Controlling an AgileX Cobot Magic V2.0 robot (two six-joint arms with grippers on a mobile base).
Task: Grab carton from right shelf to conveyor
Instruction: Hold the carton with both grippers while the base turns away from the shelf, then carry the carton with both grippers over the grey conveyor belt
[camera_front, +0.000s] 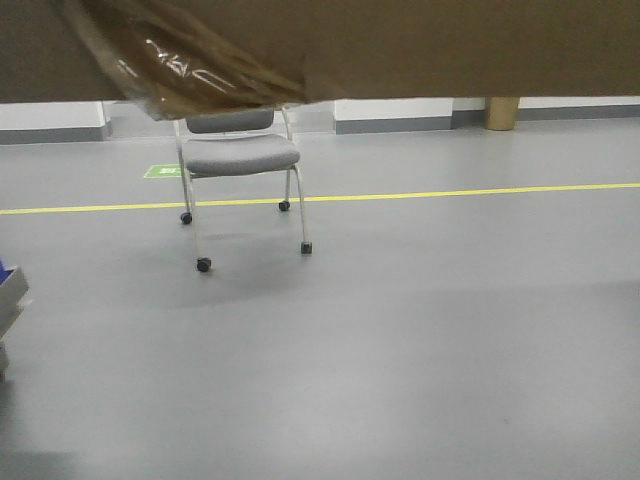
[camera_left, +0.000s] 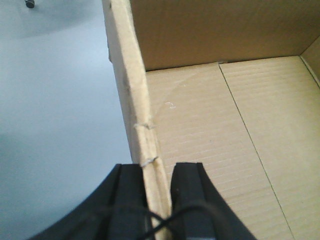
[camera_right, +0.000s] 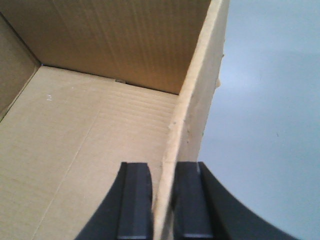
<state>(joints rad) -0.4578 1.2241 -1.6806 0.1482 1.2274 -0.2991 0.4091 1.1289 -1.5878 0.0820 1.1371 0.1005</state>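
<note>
The left gripper (camera_left: 156, 200) and right gripper (camera_right: 161, 205) each clamp an opposite wall of the carton (camera_front: 450, 45), seemingly held above the floor (camera_front: 400, 350).

- A chair (camera_front: 240, 155) with a grey padded seat and a pale metal frame stands on four small black castors.
- A smooth grey floor (camera_front: 400, 340) fills most of the front view.
- A yellow line (camera_front: 480, 190) crosses the floor, passing by the chair's rear castors.
- A green floor mark (camera_front: 162, 171) lies just left of the chair.
- A grey skirting (camera_front: 400, 125) runs along a white wall.
- A tan cylinder (camera_front: 502, 113) stands by the wall.
- The corner of a grey and blue bin (camera_front: 10, 290) shows at the left edge.
</note>
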